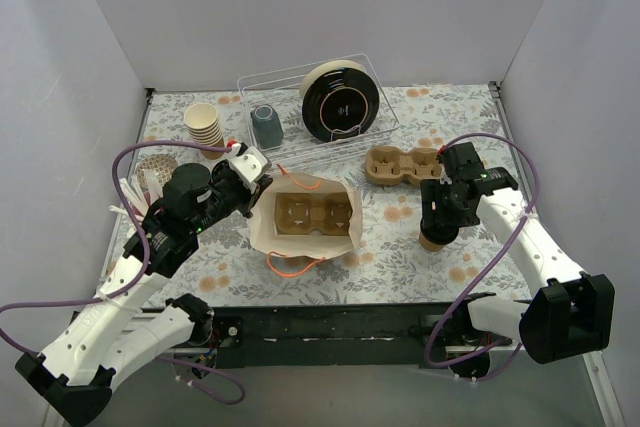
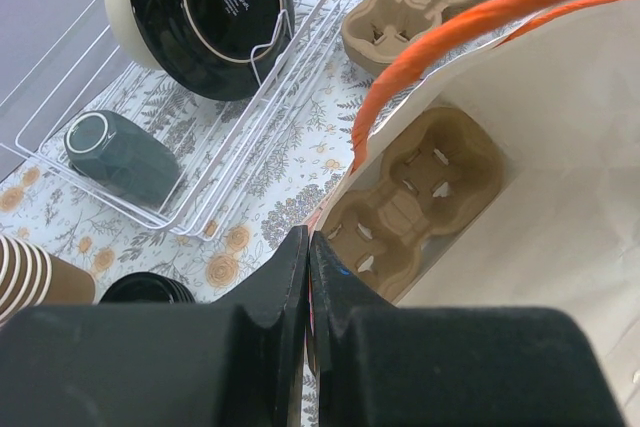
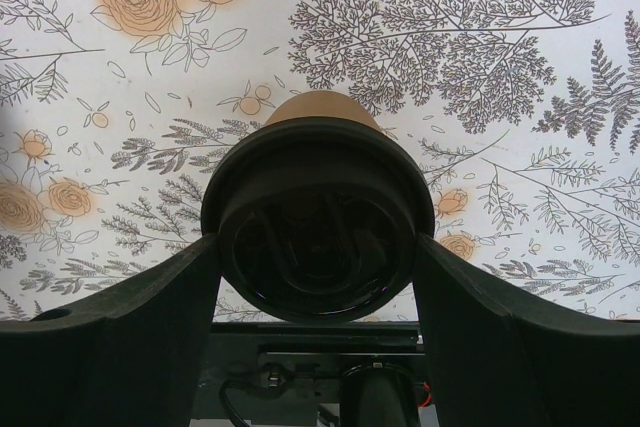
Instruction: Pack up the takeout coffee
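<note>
Where the counter (image 1: 400, 259) begins on my left, a stack of lidless cream cups (image 1: 204, 124) stands near the back corner. Just right of it I see the wire rack (image 1: 292, 122), with a grey-blue mug (image 1: 266, 126) lying in its left end and a black plate (image 1: 342, 100) propped on edge in its right.

In front of the rack, my left pincer (image 2: 306, 242) sits at the left rim of the white paper bag (image 1: 268, 234). Its fingers are pressed together with no gap showing. I cannot tell whether the paper is caught between them. The bag stands open at the middle of the counter with a two-cup pulp carrier (image 1: 315, 212) lying flat inside it, both cup wells unfilled. Orange cord handles (image 1: 290, 265) loop out at the bag's near and far sides.

Right of the bag, towards the back, a second pulp carrier (image 1: 402, 165) lies on the cloth, apart from everything else.

Further right and nearer to me, the takeout coffee (image 1: 434, 240) stands upright on the counter, well apart from the bag. My right pincer (image 3: 316, 257) comes down over it, one finger against each side of the black lid, gripping the cup.
</note>
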`<state>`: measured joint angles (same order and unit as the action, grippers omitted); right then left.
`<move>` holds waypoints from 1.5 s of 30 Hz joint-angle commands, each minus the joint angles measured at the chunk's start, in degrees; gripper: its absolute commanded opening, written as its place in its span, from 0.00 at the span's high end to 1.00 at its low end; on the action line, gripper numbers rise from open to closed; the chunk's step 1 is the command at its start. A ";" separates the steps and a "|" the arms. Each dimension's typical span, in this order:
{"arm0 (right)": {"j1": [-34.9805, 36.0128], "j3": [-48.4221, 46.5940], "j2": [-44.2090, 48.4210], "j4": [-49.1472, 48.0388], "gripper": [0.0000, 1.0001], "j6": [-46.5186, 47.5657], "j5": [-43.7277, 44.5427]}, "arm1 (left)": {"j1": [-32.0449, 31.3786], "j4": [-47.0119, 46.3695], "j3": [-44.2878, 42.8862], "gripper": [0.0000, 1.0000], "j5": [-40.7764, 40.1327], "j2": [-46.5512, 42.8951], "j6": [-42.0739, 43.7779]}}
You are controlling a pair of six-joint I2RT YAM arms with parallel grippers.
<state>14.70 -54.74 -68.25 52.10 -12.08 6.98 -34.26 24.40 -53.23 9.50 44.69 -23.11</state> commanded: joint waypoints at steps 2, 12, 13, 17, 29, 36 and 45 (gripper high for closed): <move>-0.28 0.16 -0.04 -0.15 0.29 -0.23 0.40 | -0.10 0.03 -0.82 1.00 0.70 -0.92 1.05; -0.11 -12.39 3.64 1.17 0.46 7.76 -4.77 | -0.11 2.84 -1.08 1.00 0.17 -2.14 0.70; 0.15 -13.63 4.69 1.25 0.47 9.07 -6.61 | -0.19 3.02 -1.00 1.00 0.17 -2.23 0.61; 1.99 -23.88 7.51 0.03 0.51 11.46 -12.86 | -0.10 3.98 -0.73 1.00 0.26 -2.32 0.53; 30.35 -47.90 2.34 -3.40 0.57 12.78 -13.58 | -0.10 5.57 -2.05 1.00 -0.27 -0.48 -1.75; 45.23 -55.64 -3.20 -5.52 0.57 18.92 -8.57 | -0.10 6.45 -3.98 1.00 0.17 1.10 -3.43; 56.05 -56.88 -4.09 -4.28 0.57 22.97 -1.98 | -0.11 7.50 -4.60 1.00 0.43 1.28 -4.48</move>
<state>68.23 -109.43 -73.45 49.58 8.43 0.71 -34.26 30.04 -56.21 9.50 46.17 -26.06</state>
